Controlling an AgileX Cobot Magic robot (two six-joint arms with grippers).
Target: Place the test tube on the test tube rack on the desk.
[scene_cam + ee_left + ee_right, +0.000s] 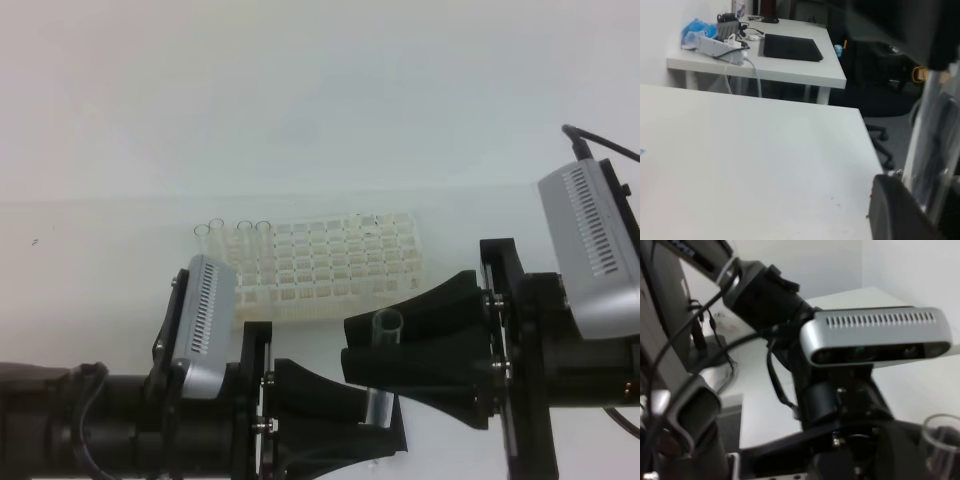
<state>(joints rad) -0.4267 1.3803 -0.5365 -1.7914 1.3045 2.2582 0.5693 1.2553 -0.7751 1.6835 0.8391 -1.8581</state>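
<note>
Overhead view: white bench [100, 260], seen from above and behind two black robot arms that meet in the foreground.

Left hand [372, 420] comes in from the lower left, fingers pointing right. It's clamped shut on the lower end of the test tube [385, 328], a clear, colourless tube. The tube stands roughly upright, tilted a little, w/ its open rim at the top.

Right hand [372, 362] reaches in from the right, fingers pointing left, one on each side of the tube's upper part, just below the rim. Its jaws are partly apart; can't tell whether they touch the glass or grip it.

Test tube rack [325, 265] sits on the bench behind both hands, near the middle: a white lattice of small square holes. Four clear tubes [240, 232] stand in its left end, and at least one more shows faintly towards the back right. The held tube is in front of the rack, not in it.

Left wrist view: bare white bench top, w/ the tube as a blurred clear streak at the right edge [932, 150] by a dark finger [900, 212]. A second table [790, 70] stands beyond.

Right wrist view: the left arm's silver camera housing [875, 335] fills the middle; the tube's rim [942, 432] is at the lower right.
</note>
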